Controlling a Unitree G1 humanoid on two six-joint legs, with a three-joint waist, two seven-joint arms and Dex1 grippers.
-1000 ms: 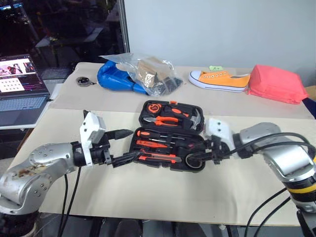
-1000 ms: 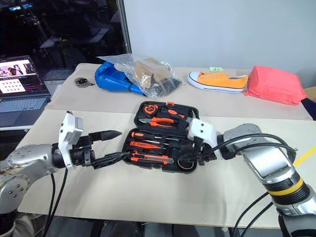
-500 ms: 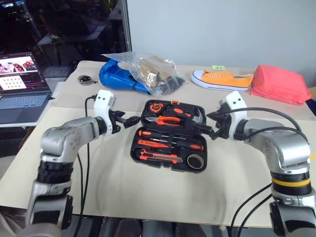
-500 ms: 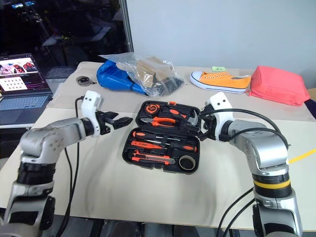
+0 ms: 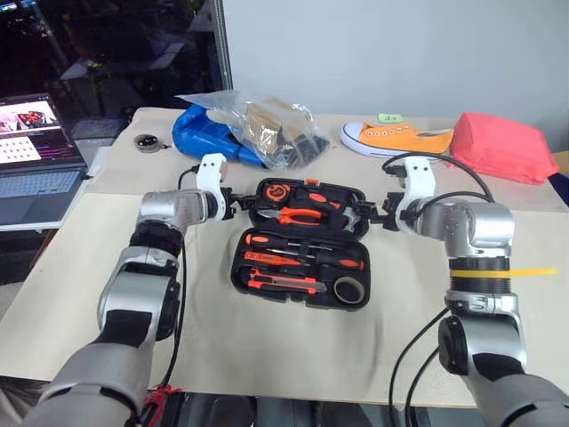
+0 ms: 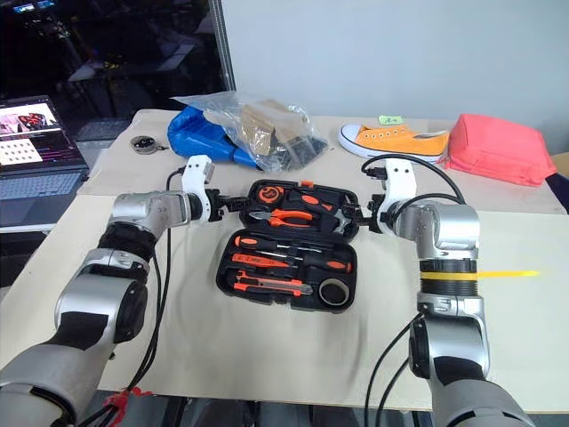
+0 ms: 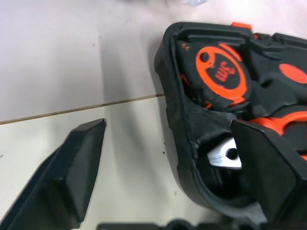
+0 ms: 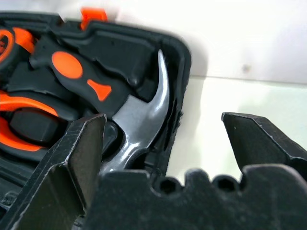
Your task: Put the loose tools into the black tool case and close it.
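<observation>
Eye views: black moulded case lies open mid-table, tools seated in recesses. L gripper and R gripper at lid's corners. L wrist: jaws apart straddling lid wall; tape measure reads "3m". R wrist: jaws apart astride rim, steel hammer.

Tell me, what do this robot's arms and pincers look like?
Both arms are rounded silver-grey metal segments with black joints and loose black cables. A yellow band rings the right forearm. Each wrist carries a white block. The left gripper and right gripper each have two chunky black fingers.
</observation>
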